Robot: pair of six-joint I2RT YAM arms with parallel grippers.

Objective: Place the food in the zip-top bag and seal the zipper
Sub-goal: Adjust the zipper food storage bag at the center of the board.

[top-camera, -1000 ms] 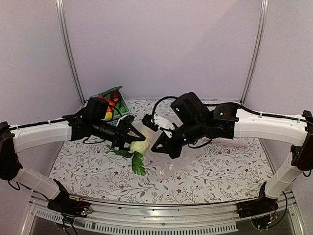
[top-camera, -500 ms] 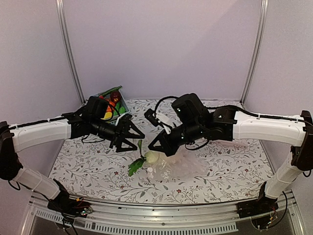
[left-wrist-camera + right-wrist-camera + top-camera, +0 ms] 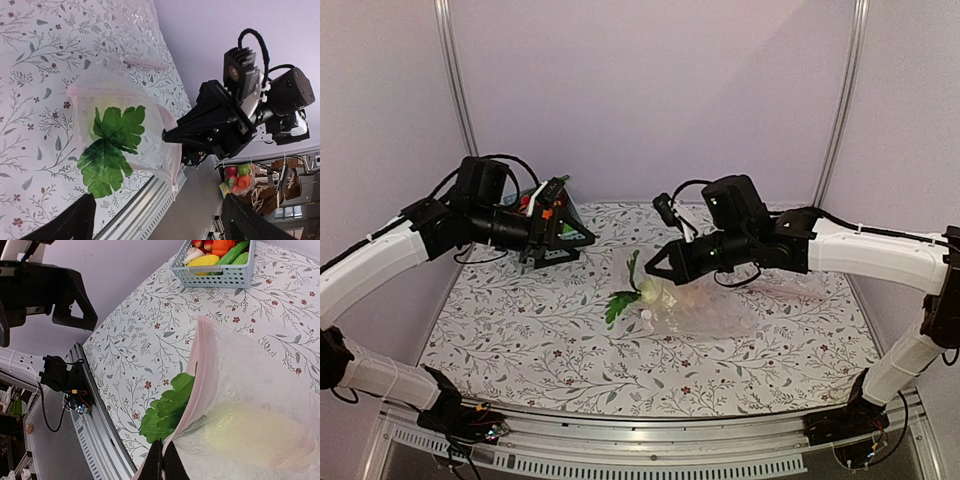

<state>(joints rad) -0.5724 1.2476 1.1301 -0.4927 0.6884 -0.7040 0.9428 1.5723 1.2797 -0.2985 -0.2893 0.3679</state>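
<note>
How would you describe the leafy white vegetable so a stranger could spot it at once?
Start at the flower-patterned table and find the clear zip-top bag near its middle, its mouth pinched by the right gripper. The cream-white vegetable lies inside that mouth. Unlike anything in the blue basket, it trails green leaves out of the bag.

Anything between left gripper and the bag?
Top view: just bare patterned tabletop between the left gripper and the zip-top bag; green leaves poke from its mouth.
</note>
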